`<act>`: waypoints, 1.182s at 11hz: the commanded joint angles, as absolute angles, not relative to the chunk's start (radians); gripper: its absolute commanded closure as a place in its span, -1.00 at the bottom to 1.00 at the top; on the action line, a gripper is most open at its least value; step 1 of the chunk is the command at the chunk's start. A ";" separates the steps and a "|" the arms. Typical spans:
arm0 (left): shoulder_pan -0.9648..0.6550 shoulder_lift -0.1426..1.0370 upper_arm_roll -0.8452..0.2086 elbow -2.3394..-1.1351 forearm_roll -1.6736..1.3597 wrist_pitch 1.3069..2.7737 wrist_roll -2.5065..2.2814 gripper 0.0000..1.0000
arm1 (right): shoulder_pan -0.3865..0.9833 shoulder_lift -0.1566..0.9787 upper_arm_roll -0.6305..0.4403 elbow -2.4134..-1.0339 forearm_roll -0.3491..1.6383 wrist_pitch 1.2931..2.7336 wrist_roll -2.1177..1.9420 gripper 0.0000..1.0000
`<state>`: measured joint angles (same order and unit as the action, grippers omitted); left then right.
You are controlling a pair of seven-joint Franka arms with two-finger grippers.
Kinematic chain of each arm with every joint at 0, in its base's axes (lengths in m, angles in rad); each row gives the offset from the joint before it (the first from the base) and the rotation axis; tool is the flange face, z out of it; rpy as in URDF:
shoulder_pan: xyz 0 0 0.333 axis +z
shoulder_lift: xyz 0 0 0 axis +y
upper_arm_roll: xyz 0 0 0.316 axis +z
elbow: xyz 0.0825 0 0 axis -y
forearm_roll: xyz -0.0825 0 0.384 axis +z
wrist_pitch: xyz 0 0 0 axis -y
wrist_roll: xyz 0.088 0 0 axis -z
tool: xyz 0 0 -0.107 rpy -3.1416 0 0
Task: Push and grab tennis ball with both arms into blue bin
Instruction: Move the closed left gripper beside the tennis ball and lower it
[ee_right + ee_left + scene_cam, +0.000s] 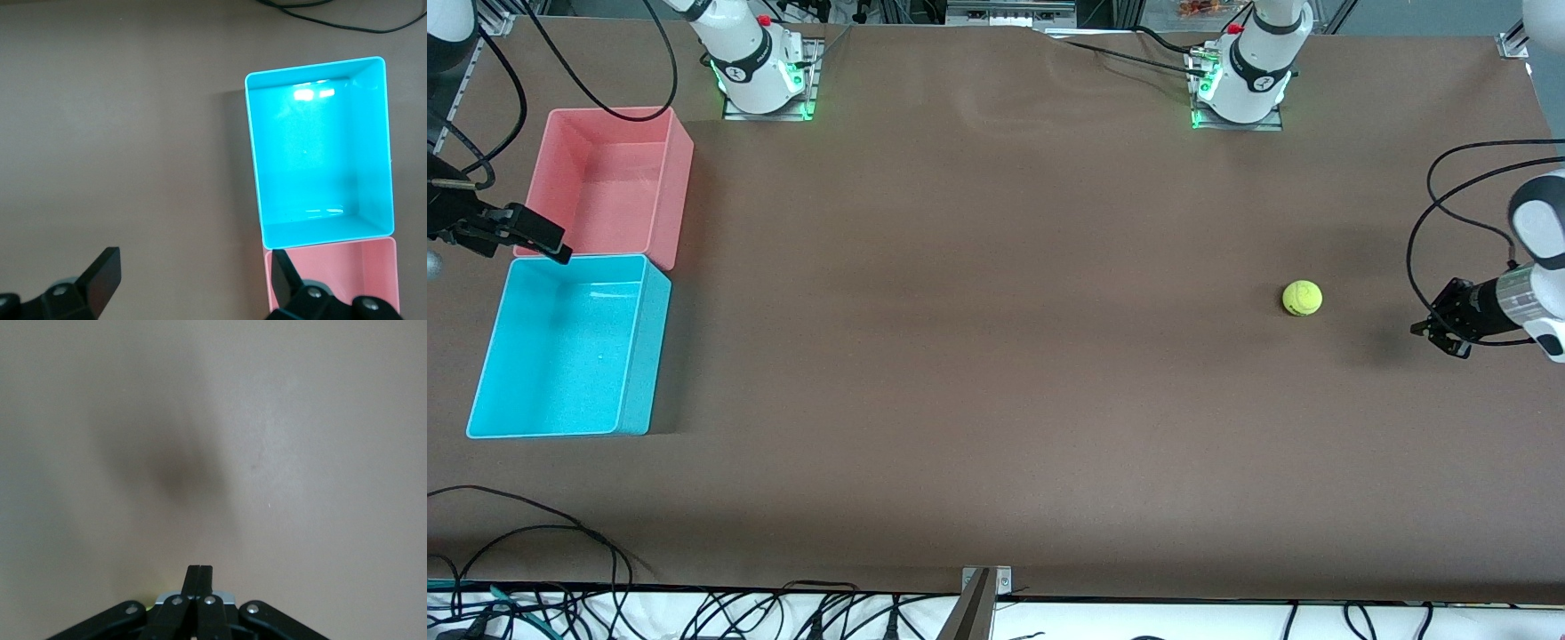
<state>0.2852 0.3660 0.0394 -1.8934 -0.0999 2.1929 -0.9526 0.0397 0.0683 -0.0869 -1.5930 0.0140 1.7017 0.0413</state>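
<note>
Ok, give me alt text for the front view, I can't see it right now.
A tennis ball sits on the brown table toward the left arm's end, beside the shut left claw. At the right arm's end, the open right claw hangs over the adjoining rims of the empty blue bin and pink bin.

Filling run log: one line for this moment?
tennis ball: on table, free | left claw: shut, beside ball | right claw: open, over bins | blue bin: empty

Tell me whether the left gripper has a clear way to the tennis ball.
Probably yes: the left gripper, shut, is well above the table toward the left arm's end, beside the tennis ball, with only bare table between them.
</note>
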 commanded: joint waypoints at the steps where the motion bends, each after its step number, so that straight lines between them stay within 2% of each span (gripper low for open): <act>1: 0.284 0.389 0.034 -2.040 -0.115 2.407 -0.966 1.00 | 0.038 0.071 -0.086 -1.575 0.020 1.695 0.043 -1.00; 4: 0.296 0.419 0.034 -2.052 -0.115 2.433 -0.965 1.00 | 0.038 0.071 -0.086 -1.575 0.020 1.694 0.043 -1.00; 8: 0.379 0.413 0.035 -2.140 -0.114 2.491 -0.898 1.00 | 0.038 0.071 -0.086 -1.575 0.020 1.692 0.041 -1.00; 13: 0.445 0.422 0.035 -2.158 -0.114 2.516 -0.812 1.00 | 0.037 0.071 -0.087 -1.575 0.020 1.692 0.043 -1.00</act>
<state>0.4291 0.4271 0.0403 -2.1425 -0.0999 2.4963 -0.8580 0.0395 0.0683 -0.0873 -1.5930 0.0140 1.7017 0.0413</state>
